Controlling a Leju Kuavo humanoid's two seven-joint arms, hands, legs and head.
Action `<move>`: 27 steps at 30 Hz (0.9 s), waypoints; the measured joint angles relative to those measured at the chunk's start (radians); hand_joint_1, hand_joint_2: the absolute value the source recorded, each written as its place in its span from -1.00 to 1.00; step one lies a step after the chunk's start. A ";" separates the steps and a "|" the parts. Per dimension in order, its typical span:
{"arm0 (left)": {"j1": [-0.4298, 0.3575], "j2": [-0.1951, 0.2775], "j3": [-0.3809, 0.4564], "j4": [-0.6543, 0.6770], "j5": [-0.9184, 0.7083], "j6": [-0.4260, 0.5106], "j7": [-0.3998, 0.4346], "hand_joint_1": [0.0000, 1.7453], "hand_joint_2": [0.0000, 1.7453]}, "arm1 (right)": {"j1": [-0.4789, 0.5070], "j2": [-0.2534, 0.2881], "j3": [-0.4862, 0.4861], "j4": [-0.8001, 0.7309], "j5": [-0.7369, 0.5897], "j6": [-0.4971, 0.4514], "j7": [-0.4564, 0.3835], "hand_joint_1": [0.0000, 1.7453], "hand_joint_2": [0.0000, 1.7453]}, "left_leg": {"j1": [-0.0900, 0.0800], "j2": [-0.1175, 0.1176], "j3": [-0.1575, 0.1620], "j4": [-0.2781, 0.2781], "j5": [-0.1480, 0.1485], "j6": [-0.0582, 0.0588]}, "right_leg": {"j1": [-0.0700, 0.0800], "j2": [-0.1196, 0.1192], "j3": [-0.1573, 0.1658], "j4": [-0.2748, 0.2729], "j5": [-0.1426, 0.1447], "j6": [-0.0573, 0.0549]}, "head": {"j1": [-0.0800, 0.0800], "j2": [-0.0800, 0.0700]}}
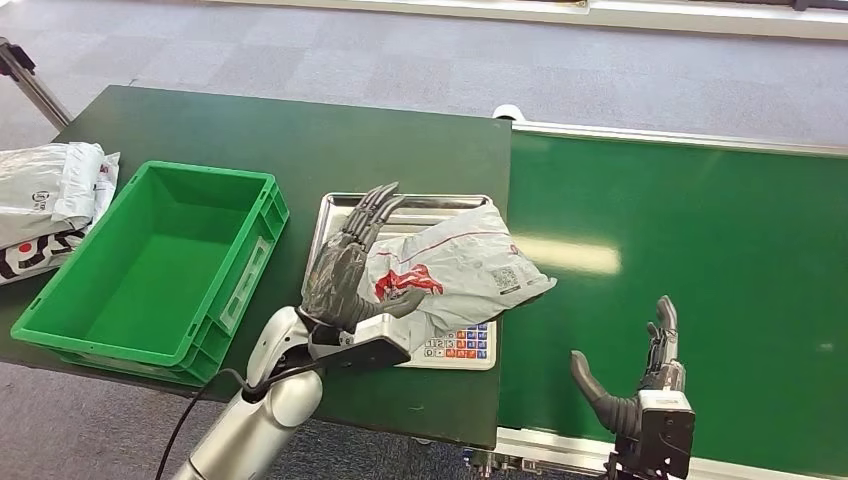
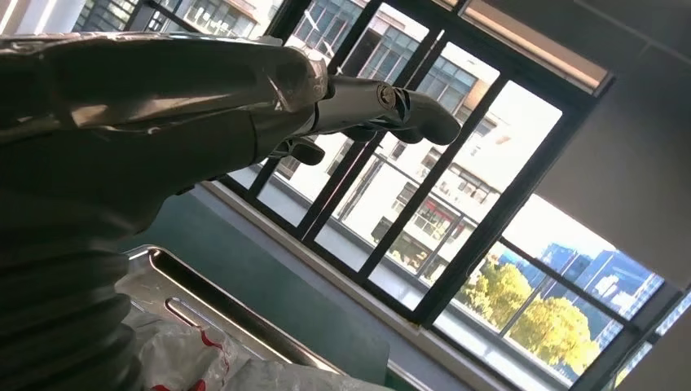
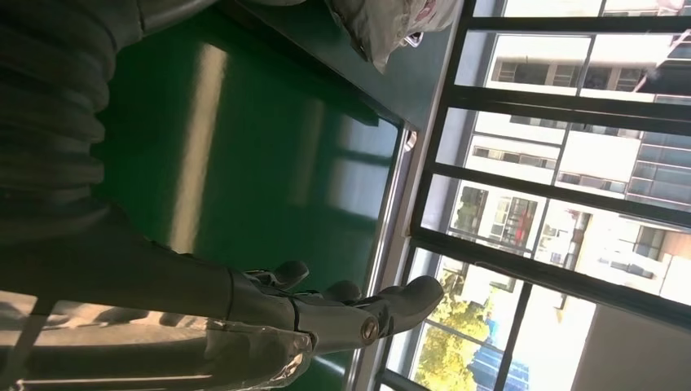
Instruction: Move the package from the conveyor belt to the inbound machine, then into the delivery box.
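The grey package (image 1: 460, 265) is showing red and black print beside the bright green crate (image 1: 150, 265), with the conveyor belt (image 1: 700, 290) appearing glossy green.

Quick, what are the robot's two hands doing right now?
Left hand: open, fingers straight, resting against the package.
Right hand: open, holding nothing.

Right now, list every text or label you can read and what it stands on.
None reads clearly.
Package: red print, dark code patch, blurred.
Scale: coloured keys, marks too small.
White bags: black print, no whole word legible.
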 joint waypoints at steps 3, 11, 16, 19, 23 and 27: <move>-0.046 0.002 -0.022 0.042 -0.043 -0.100 0.055 -1.00 1.00 | 0.002 0.004 -0.001 -0.001 0.007 0.004 0.002 -1.00 1.00 | 0.000 0.000 0.000 0.000 0.000 0.000 | 0.000 0.000 0.000 0.000 0.000 0.000 | 0.000 0.000; -0.189 0.008 -0.100 0.251 -0.044 -0.281 0.086 -1.00 1.00 | 0.001 0.008 -0.006 -0.001 0.012 0.013 0.008 -1.00 1.00 | 0.000 0.000 0.000 0.000 0.000 0.000 | 0.000 0.000 0.000 0.000 0.000 0.000 | 0.000 0.000; -0.233 0.013 -0.134 0.351 -0.035 -0.297 0.091 -1.00 1.00 | -0.007 0.011 -0.008 -0.001 0.024 0.021 0.020 -1.00 1.00 | 0.000 0.000 0.000 0.000 0.000 0.000 | 0.000 0.000 0.000 0.000 0.000 0.000 | 0.000 0.000; -0.245 0.015 -0.150 0.385 -0.029 -0.302 0.095 -1.00 1.00 | -0.011 0.011 -0.010 -0.001 0.024 0.021 0.022 -1.00 1.00 | 0.000 0.000 0.000 0.000 0.000 0.000 | 0.000 0.000 0.000 0.000 0.000 0.000 | 0.000 0.000; -0.259 0.015 -0.161 0.418 -0.027 -0.302 0.105 -0.39 1.00 | -0.012 0.013 -0.012 -0.001 0.024 0.021 0.022 -1.00 1.00 | 0.000 0.000 0.000 0.000 0.000 0.000 | 0.000 0.000 0.000 0.000 0.000 0.000 | 0.000 0.000; -0.270 0.016 -0.172 0.442 -0.027 -0.297 0.121 0.96 1.00 | -0.012 0.014 -0.014 -0.001 0.024 0.021 0.023 -1.00 1.00 | 0.000 0.000 0.000 0.000 0.000 0.000 | 0.000 0.000 0.001 0.000 0.000 0.000 | 0.000 0.000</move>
